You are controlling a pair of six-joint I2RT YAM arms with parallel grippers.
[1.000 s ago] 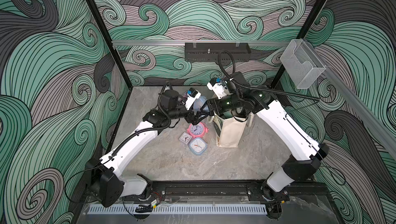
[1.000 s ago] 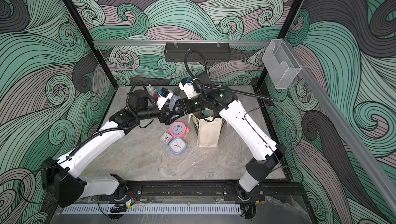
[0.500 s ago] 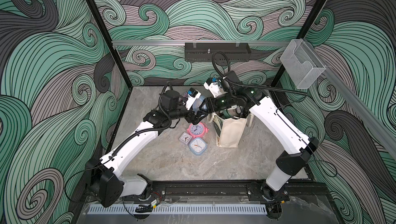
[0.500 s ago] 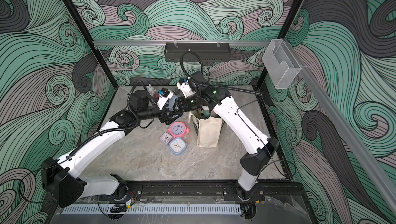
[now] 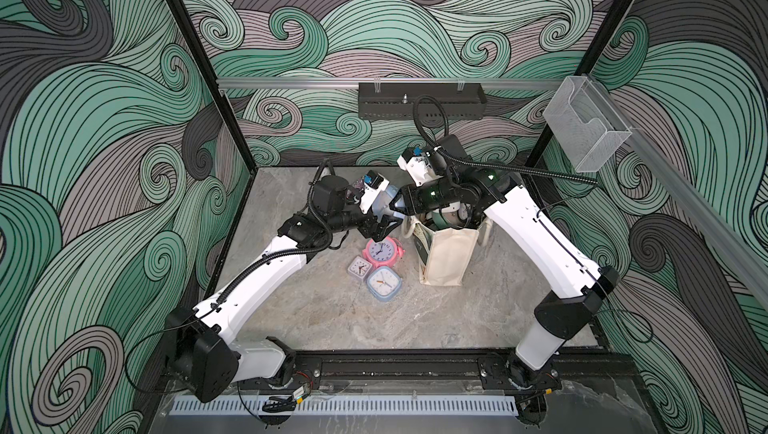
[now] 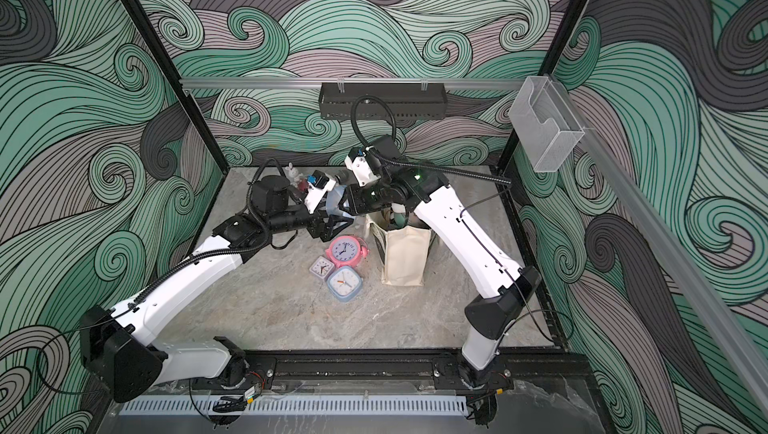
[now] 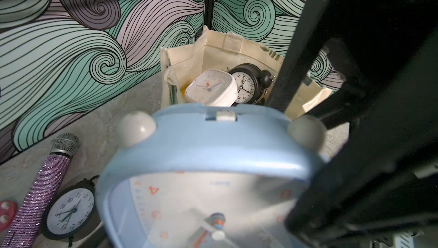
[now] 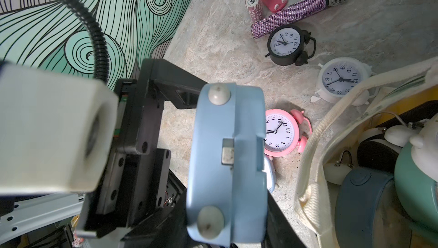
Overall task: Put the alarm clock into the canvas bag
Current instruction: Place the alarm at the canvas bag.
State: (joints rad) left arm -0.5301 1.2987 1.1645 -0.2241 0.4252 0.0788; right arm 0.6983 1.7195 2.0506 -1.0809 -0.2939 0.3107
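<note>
Right wrist view: the only writing I can read is "500" on the top of a pink-and-white poker chip stack (image 8: 254,4) in the upper middle of the frame, plus plain numerals on the dials. The small wording on the light blue alarm clock (image 8: 227,163) is too blurred in the left wrist view.

In both top views that clock hangs in the air near frame centre, just left of the open mouth of the canvas bag (image 5: 446,253). The left arm (image 5: 266,282) reaches in from lower left. The left gripper (image 5: 379,222) has its jaws spread wide around the clock's sides, and I cannot tell whether they press on it. The right arm (image 5: 536,228) bends in from the right, over the bag. The right gripper (image 5: 400,203) is pinched onto the clock, one finger on the face side and one behind.

The bag stands upright on the grey marbled table (image 5: 415,320) with other clocks (image 7: 211,87) inside. Green and mauve swirl walls (image 5: 374,16) close in the booth.
</note>
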